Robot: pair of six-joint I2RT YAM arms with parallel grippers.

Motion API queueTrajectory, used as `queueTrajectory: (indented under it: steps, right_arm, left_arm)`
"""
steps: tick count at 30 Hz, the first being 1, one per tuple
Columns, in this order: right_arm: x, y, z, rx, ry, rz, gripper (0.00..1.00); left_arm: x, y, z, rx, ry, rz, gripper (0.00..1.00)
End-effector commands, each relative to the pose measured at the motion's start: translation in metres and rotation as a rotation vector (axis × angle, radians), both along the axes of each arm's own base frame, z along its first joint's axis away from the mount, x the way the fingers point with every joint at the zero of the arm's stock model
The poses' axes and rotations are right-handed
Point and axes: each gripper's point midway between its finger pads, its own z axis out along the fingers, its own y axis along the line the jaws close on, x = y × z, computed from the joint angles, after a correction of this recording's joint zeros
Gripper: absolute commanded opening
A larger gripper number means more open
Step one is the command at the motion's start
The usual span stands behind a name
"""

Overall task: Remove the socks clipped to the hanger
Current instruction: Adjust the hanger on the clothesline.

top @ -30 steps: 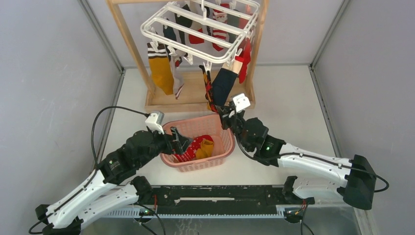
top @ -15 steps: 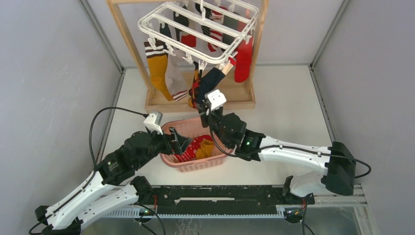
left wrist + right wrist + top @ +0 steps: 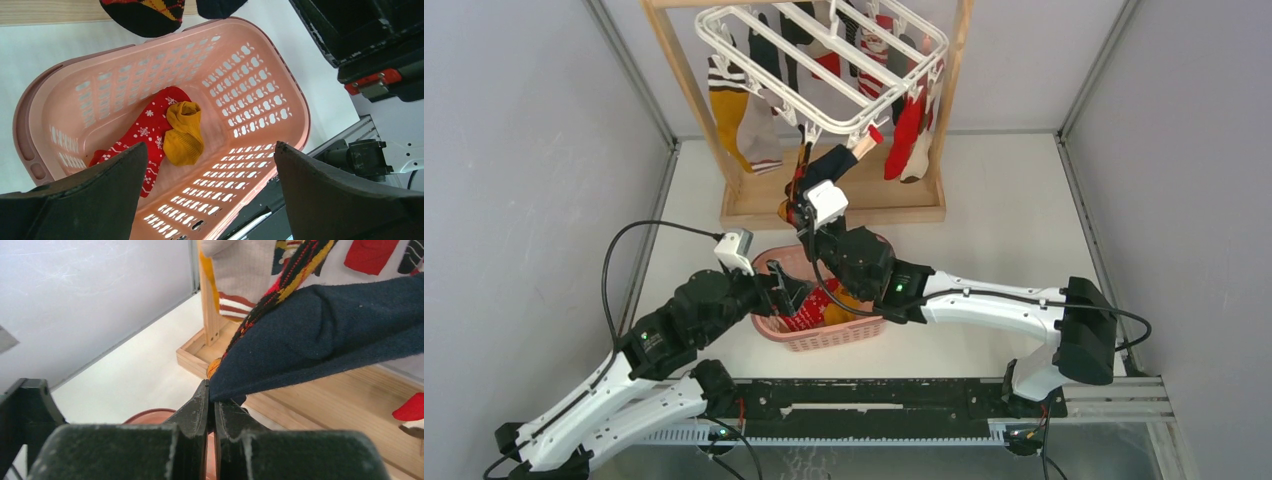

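The white hanger (image 3: 759, 75) hangs tilted from the wooden stand (image 3: 686, 75) at the back, with several socks clipped to it: mustard (image 3: 727, 115), red (image 3: 906, 125), striped, grey. My right gripper (image 3: 810, 208) is shut on the toe of a dark navy sock (image 3: 832, 163). This sock stretches taut up to its clip. In the right wrist view the jaws (image 3: 215, 392) pinch the navy sock (image 3: 325, 330), with an argyle sock (image 3: 295, 270) just behind it. My left gripper (image 3: 784, 287) is open and empty over the pink basket (image 3: 280, 70).
The basket (image 3: 824, 337) holds a red snowflake sock (image 3: 150, 125) and a yellow sock (image 3: 185, 135). The stand's wooden base (image 3: 904, 205) lies just behind the basket. Grey walls close in left, right and back.
My right gripper has moved left, still pinching the navy sock. The hanger has swung left with the pull. The left arm has barely moved.
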Motion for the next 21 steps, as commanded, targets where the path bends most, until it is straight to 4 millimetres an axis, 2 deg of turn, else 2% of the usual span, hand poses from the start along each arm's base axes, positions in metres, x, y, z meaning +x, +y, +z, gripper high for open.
queueTrajectory:
  steps: [1, 6, 11, 21]
  right_arm:
    - [-0.017, 0.018, 0.027, 0.038, -0.025, 0.058, 0.1]
    - [-0.032, 0.026, 0.029, 0.036, -0.027, 0.084, 0.1]
    - [-0.043, 0.023, 0.026, 0.022, 0.004, 0.086, 0.1]
    - [-0.047, -0.016, 0.007, 0.026, 0.09, 0.02, 0.11]
  left_arm:
    - [0.002, 0.002, 0.015, -0.031, -0.04, 0.015, 1.0]
    - [0.001, 0.005, 0.017, -0.034, -0.043, 0.022, 1.0]
    - [0.0, 0.006, 0.02, -0.045, -0.048, 0.023, 1.0]
    - [0.001, -0.002, 0.026, -0.066, -0.052, 0.002, 1.0]
